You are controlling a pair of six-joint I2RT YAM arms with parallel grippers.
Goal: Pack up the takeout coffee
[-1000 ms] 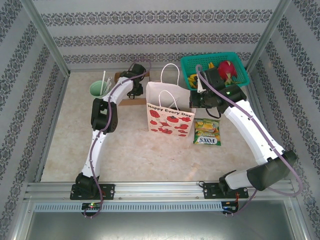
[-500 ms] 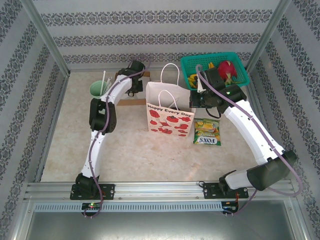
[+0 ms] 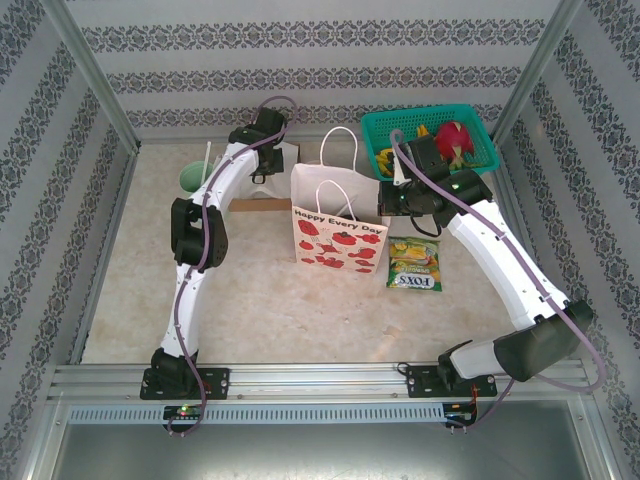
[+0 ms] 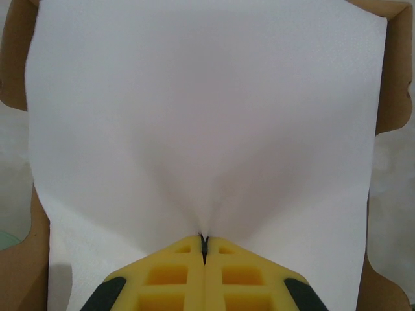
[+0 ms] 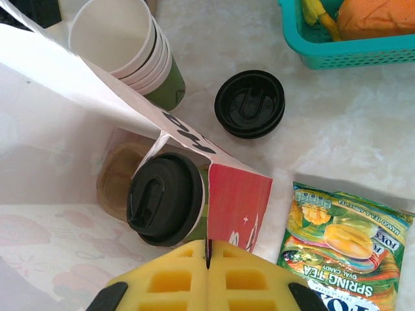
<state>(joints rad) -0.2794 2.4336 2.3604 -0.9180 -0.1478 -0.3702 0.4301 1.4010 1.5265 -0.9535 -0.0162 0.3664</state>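
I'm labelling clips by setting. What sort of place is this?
Probably a robot lab cell dressed as a takeout counter: wallpapered panels in a metal frame, two arms bolted to a rail, and props such as a bag, lidded cup and snack packet.

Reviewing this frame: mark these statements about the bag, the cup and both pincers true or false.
1. The lidded coffee cup stands inside the paper bag. True.
2. The right pincer is open. False: it is shut on the bag's rim.
3. The left pincer is shut on a white paper sheet. True.
4. The snack pouch lies inside the bag. False: it lies on the table beside the bag.
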